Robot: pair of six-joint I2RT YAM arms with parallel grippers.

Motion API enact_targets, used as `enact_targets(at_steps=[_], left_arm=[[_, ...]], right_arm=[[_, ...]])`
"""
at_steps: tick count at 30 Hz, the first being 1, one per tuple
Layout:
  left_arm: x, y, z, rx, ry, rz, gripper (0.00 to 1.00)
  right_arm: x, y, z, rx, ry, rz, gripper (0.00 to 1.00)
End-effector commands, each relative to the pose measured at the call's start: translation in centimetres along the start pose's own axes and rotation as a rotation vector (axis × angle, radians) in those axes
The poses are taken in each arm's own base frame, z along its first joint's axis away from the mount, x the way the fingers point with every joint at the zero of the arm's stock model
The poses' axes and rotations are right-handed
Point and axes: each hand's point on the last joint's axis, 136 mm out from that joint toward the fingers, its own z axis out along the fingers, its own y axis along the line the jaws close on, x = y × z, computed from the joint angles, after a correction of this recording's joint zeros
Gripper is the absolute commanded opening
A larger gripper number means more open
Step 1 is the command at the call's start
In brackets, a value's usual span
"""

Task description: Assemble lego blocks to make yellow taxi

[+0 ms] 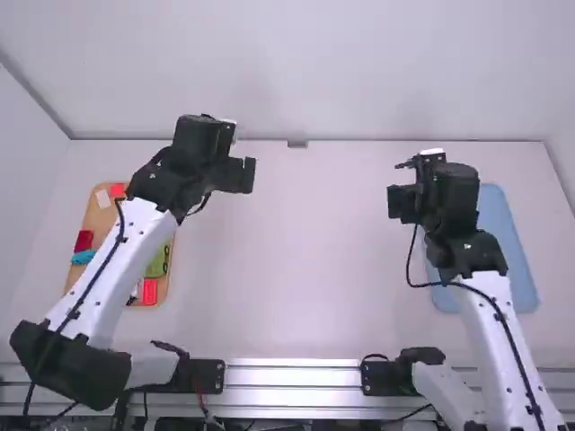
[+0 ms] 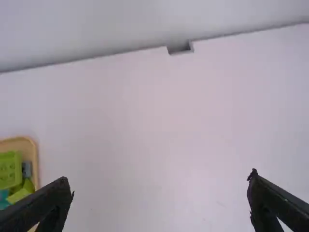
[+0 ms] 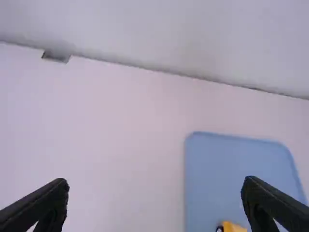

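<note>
My left gripper (image 1: pixel 244 175) hangs over the table, left of the middle, and my right gripper (image 1: pixel 401 203) right of it. In the left wrist view the left gripper (image 2: pixel 160 182) is open and holds nothing; the right gripper (image 3: pixel 155 183) is likewise open and bare in its own view. A wooden tray (image 1: pixel 97 214) at the left carries red blocks (image 1: pixel 84 241), a teal piece (image 1: pixel 83 257) and a green block (image 1: pixel 157 262), partly behind the left arm. On the blue tray (image 3: pixel 222 166) lies a yellow piece (image 3: pixel 232 227) with a small black part beside it, cut by the view's edge.
In the high view the blue tray (image 1: pixel 509 242) lies at the right, partly covered by the right arm. White table surface (image 1: pixel 305 260) spreads between the two arms. The table's far edge meets a pale wall, with a small grey fitting (image 1: pixel 297 144) there.
</note>
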Motion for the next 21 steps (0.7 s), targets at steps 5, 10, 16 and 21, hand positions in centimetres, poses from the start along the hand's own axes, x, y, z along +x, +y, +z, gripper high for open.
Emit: enact_targets(at_steps=[5,10,16,21], left_arm=[[0.0,2.6,-1.8,-0.024,-0.07,0.031,0.87],[-0.1,5.5,-3.1,-0.085,-0.149,-0.015,0.8],[0.0,8.8,-5.1,-0.164,-0.246,-0.066,0.7],[0.2,8.8,-6.8,-0.175,-0.35,-0.061,0.6]], right_arm=[[0.9,-1.1,-0.7,-0.008,-0.056,0.13,0.86],[0.9,-0.6,-1.7,-0.033,-0.145,0.196,0.78],[1.0,-0.6,-2.9,-0.022,-0.253,0.197,0.67],[1.3,-0.5,-4.3,-0.01,-0.37,0.196,0.55]])
